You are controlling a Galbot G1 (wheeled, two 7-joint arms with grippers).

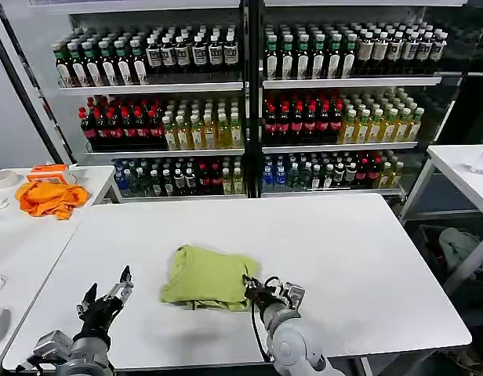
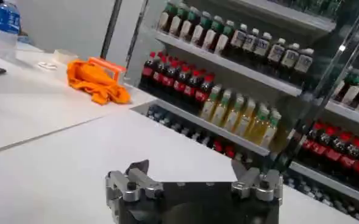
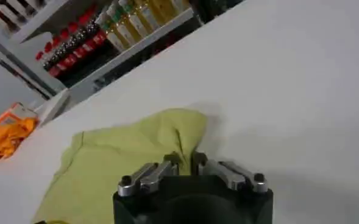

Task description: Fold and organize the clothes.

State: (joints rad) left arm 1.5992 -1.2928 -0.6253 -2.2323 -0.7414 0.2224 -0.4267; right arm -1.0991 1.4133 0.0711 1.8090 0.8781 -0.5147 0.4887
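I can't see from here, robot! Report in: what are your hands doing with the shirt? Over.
Right gripper shut on T-shirt edge, near table front. Left gripper open, apart from shirt. T-shirt flat, folded compactly. Nothing in the way.

A white table fills the foreground. Behind it stand glass-fronted drinks coolers stocked with bottles. A second white table adjoins on the left, a third at right.
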